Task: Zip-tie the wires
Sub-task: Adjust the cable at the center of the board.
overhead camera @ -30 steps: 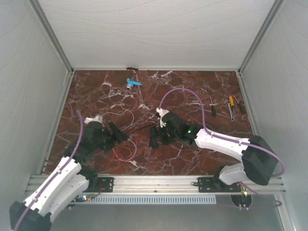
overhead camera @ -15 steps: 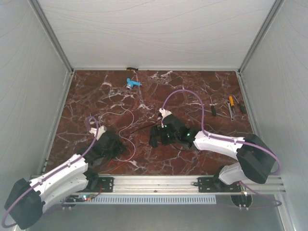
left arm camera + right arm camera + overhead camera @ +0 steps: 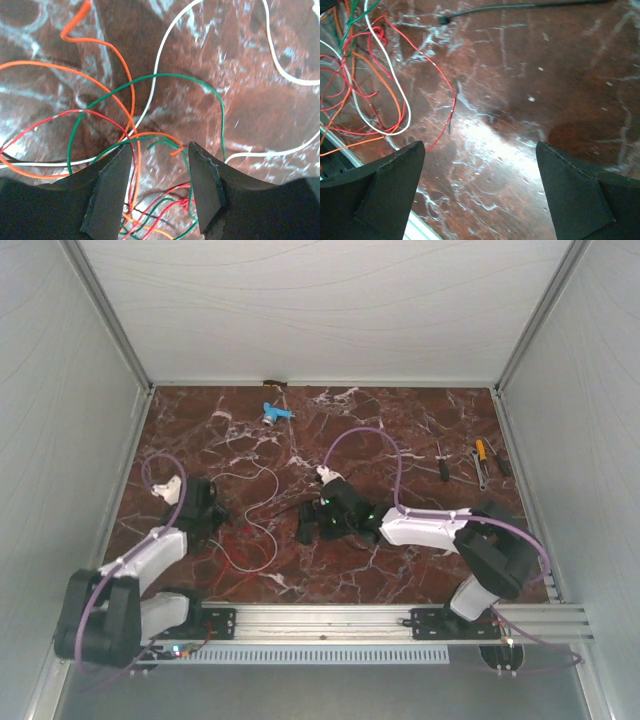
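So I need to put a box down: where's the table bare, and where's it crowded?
Bare: the far table strip between the blue piece and the tools, and the near patch between the wires and the right arm. Crowded: near left, wires tangled at the left gripper.

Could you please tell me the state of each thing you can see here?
wires: loose, tangled, not tied.
left gripper: half open, wire strands lying between its fingers.
right gripper: wide open, empty.
black zip tie: lying flat, unfastened.
blue-and-white piece: lying at the far edge.
hand tools: lying at the right.
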